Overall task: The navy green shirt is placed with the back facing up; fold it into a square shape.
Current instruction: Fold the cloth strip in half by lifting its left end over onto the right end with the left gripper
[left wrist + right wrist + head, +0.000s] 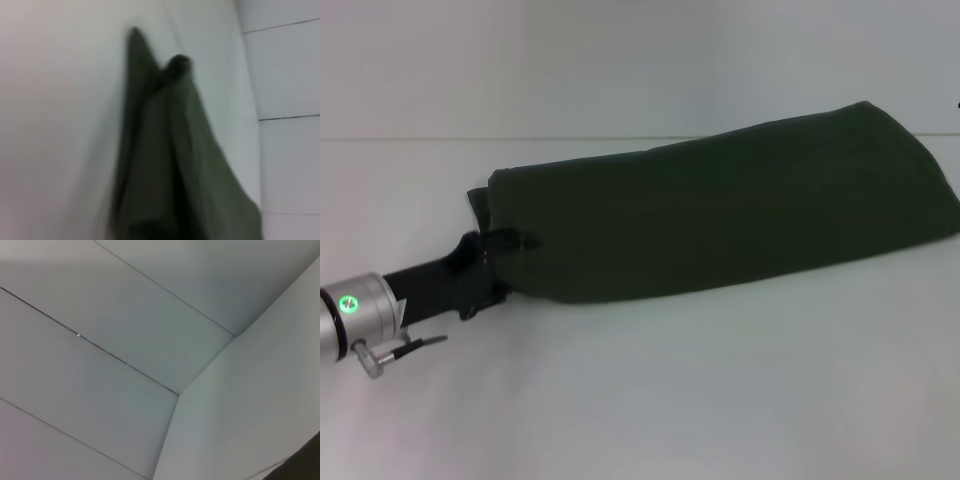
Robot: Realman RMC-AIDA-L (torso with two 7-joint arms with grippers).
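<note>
One wide white bench [640, 400] fills most of the head view, smooth and matte, meeting a pale panelled wall behind. On it lies the shirt [720, 220], by far the biggest thing on the bench: dark olive, soft and unprinted, already doubled into a long band that runs from the left pincer's side across and away towards the far right. Its near edge is a rounded fold, its surface is loosely smooth with little creasing, and the band is wider at the right end than at the left.

Judging by that shape, the lengthwise folds are done and a crosswise fold is in hand. The next move would call for carrying the left end over onto the far end, laying it down square with the edges lined up, so that the band shortens to a near-square.

At the band's left end is the left pincer [500, 250], black on a silver wrist with a green light, part open at a bunched corner of the shirt. In the left wrist view the cloth [175, 165] lies in long soft pleats.

Smallest in sight, the right pincer does not show; its wrist camera sees mostly wall panels.
</note>
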